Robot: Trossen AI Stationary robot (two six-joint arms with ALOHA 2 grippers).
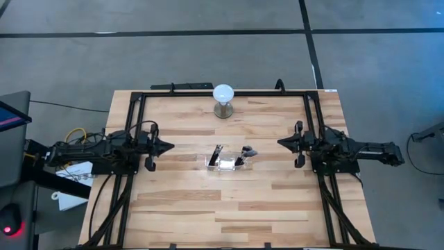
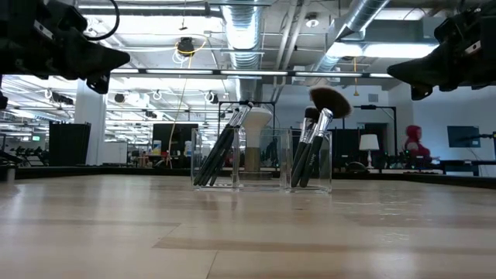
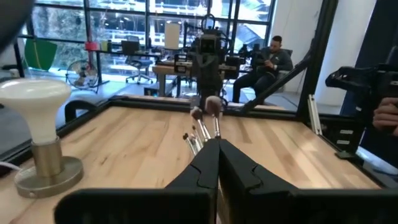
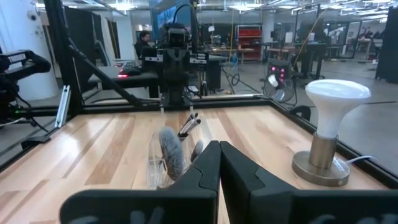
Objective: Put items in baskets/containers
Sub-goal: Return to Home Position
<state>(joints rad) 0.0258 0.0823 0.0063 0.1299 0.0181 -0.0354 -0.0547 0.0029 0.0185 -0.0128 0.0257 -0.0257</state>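
Grey floor (image 1: 208, 48) crossed by dark lines surrounds the pale wooden counter (image 1: 208, 208). Silver ducts (image 2: 244, 27) and bright strip lights (image 2: 232, 72) run overhead. A person (image 3: 267, 62) sits among desks (image 3: 177, 67) beyond.

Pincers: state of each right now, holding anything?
Left pincer: closed, holding nothing.
Right pincer: closed, holding nothing.

From above, the brushes (image 1: 232, 157) in the clear holder (image 1: 223, 165) are too small to count. In its wrist view the left gripper (image 3: 217, 144) hides the holder's lower part and the brush handles' ends.
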